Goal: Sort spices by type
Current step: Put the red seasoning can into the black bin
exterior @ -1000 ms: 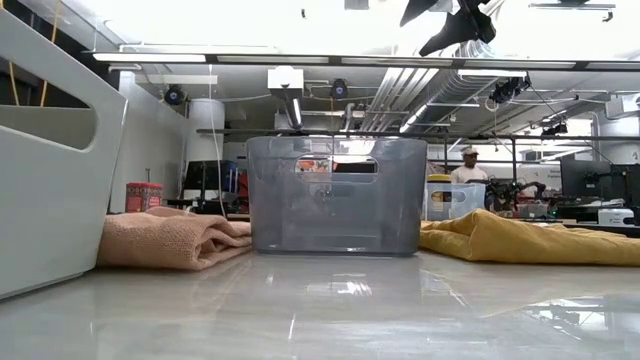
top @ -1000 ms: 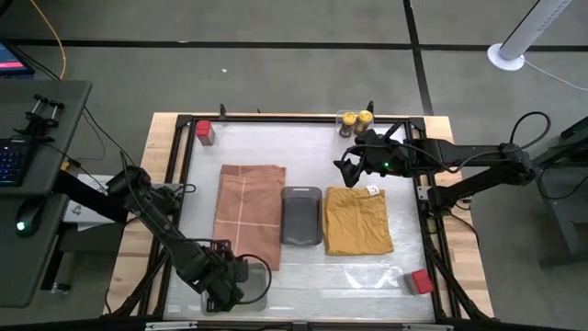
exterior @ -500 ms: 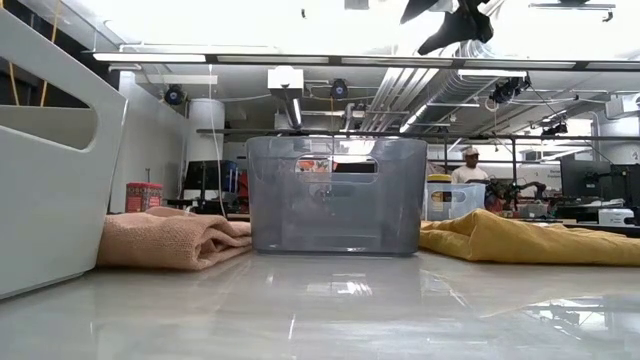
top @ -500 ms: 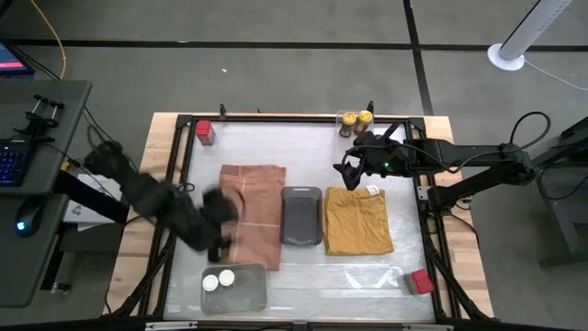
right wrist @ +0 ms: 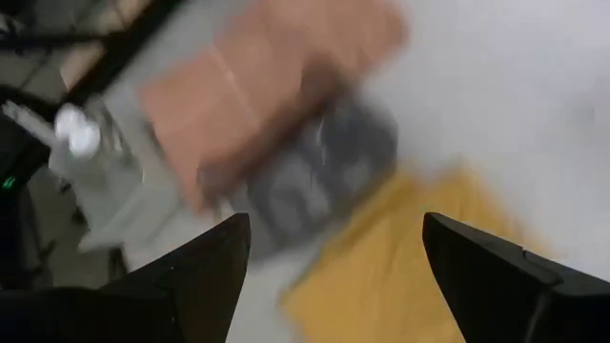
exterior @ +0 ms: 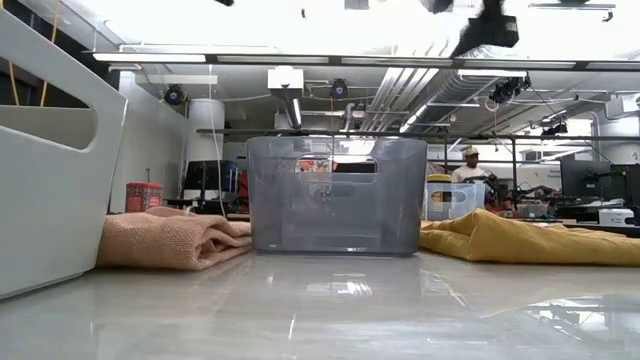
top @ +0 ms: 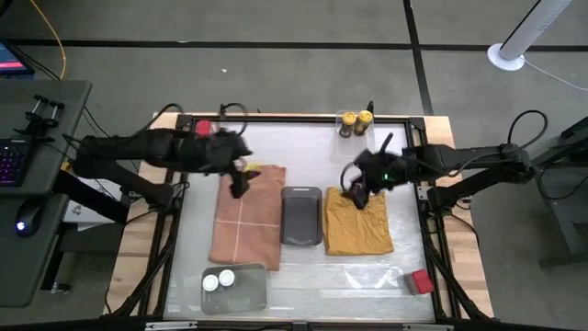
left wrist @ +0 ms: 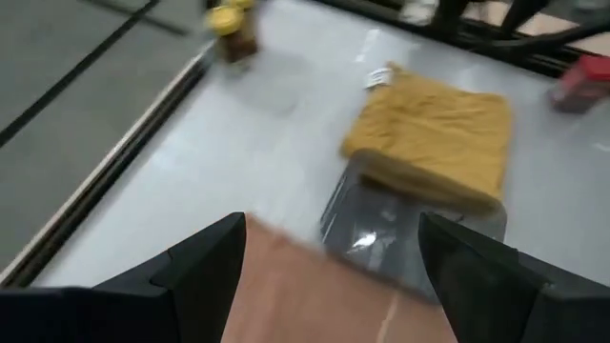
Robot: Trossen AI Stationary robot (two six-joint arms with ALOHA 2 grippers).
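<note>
Two yellow-capped jars stand at the table's far edge, and one shows again in the left wrist view. Both white-capped jars sit in a clear tray near the front left corner. One red tin stands at the far left corner, another at the near right. My left gripper hovers open over the far end of the pink cloth. My right gripper hovers open over the far edge of the yellow cloth.
A dark grey tray lies between the two folded cloths and stands mid-table in the low view. A black frame rail borders the table. The glossy surface toward the near edge is bare between the clear tray and the red tin.
My left gripper has risen out of the clear tray and swung fast toward the far edge, ending over the pink cloth's far end; the two white-capped jars now show in the tray. My right gripper has moved from beside the yellow-capped jars toward the near edge, over the yellow cloth.
</note>
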